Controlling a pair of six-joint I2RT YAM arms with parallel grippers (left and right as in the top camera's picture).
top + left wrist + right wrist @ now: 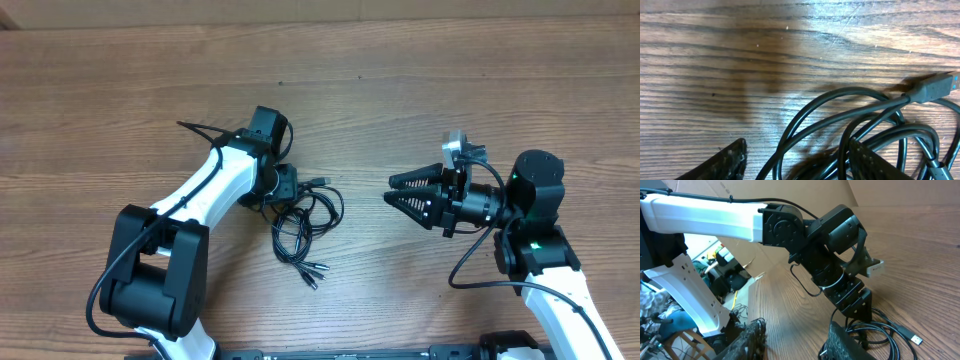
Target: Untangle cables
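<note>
**Table** (110,110): brown wood-grain top, flat and matte, with dark streaks running along the grain.

**Left arm** (200,190): white shell with black joints, reaching in to mid-table.

**Right arm** (535,180): mostly black here, at the right side.

**Left claw** (285,190): set low at the upper edge of the bundle. In its own camera the fingers (732,162) stand well apart. Loops of cord lie on the wood between them, and one loop crosses the far finger. Nothing is pinched.

**Right claw** (390,190): held level, pointing toward the bundle but well clear of it. The jaws are spread and empty, and the pads are black and ribbed.

**Cables** (300,222): a small loose coil of thin black cords at mid-table, just beside the left claw.
- The jacket is round, smooth and rubbery, with a slight sheen.
- Several loops overlap. How tightly they are knotted cannot be told.
- Judgement: they are light and limp, with some coil memory. A tug on one strand would likely drag the whole bundle, and a smooth cord may slide through the pads.
- The best hold is probably a stiff moulded plug, or the cord just behind it, while the other claw pins the coil.

**Plug** (932,86): a black rectangular body with a bluish tip, lying flat at the edge of the loops.

**Silvery ends** (316,270): these trail out from the lower side of the bundle, free of the loops and the easiest to reach.
</note>
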